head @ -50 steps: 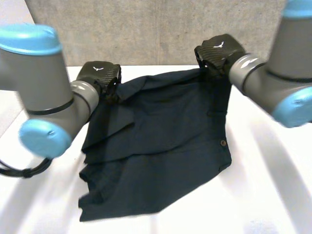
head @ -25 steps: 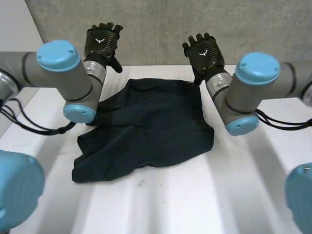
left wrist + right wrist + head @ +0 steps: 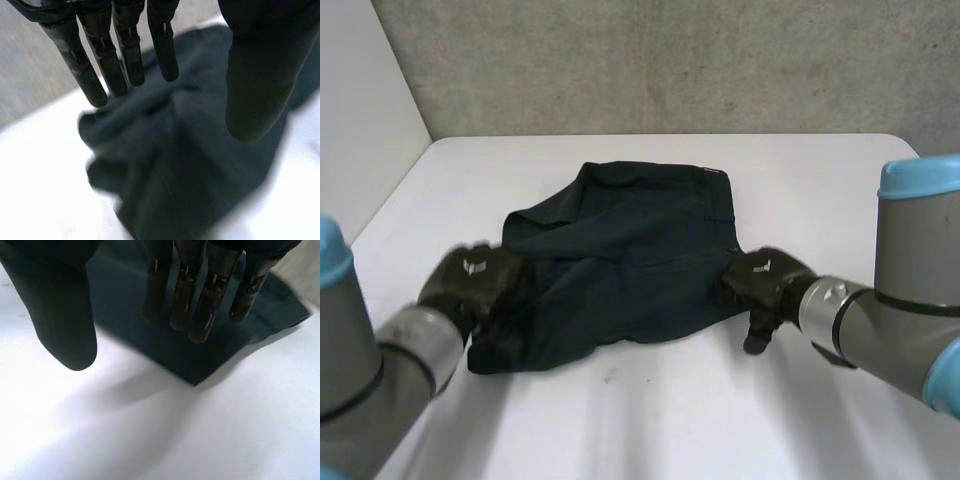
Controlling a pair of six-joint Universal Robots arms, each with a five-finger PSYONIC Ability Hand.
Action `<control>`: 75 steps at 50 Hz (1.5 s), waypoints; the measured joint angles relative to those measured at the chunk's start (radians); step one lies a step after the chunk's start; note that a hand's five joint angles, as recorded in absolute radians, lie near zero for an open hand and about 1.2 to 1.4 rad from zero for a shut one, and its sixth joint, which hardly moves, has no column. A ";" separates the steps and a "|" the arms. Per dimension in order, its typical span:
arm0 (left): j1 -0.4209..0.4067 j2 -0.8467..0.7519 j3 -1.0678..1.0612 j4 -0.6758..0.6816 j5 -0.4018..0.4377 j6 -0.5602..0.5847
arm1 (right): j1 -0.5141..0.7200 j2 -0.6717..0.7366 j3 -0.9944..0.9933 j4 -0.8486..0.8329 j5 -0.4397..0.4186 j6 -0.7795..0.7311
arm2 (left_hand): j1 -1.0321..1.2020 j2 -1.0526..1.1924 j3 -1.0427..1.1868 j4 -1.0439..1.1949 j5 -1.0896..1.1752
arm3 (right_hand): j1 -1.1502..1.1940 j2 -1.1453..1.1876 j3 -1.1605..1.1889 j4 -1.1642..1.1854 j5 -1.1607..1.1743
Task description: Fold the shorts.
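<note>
The dark shorts (image 3: 630,260) are lying rumpled on the white table (image 3: 720,420), their far edge lying fairly straight and their near left part bunching in folds. The left hand (image 3: 472,282) is sitting over the near left corner of the shorts, its back facing up. The right hand (image 3: 760,280) is sitting at the near right corner, just at the cloth's edge. A grey wall (image 3: 670,60) is standing behind the table.

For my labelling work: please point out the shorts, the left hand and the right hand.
shorts (image 3: 640,250), head view, middle of the cloth.
left hand (image 3: 475,282), head view, back of the hand.
right hand (image 3: 765,277), head view, back of the hand.
</note>
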 measured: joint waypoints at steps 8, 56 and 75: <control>0.011 -0.009 -0.161 0.024 0.004 0.007 | -0.003 0.074 0.040 -0.109 -0.060 0.009 | -0.055 -0.041 -0.034 -0.049 -0.052 | -0.104 -0.135 -0.136 0.000 -0.091; 0.032 -0.269 -0.013 0.336 -0.026 0.047 | 0.026 0.435 -0.315 -0.487 0.095 -0.075 | 0.539 0.657 0.649 0.663 0.636 | 0.371 0.477 0.475 0.000 0.458; 0.032 -0.008 0.001 -0.019 -0.012 0.139 | -0.020 0.049 -0.248 0.241 0.088 -0.192 | 0.548 0.659 0.650 0.664 0.636 | 0.392 0.487 0.490 0.000 0.492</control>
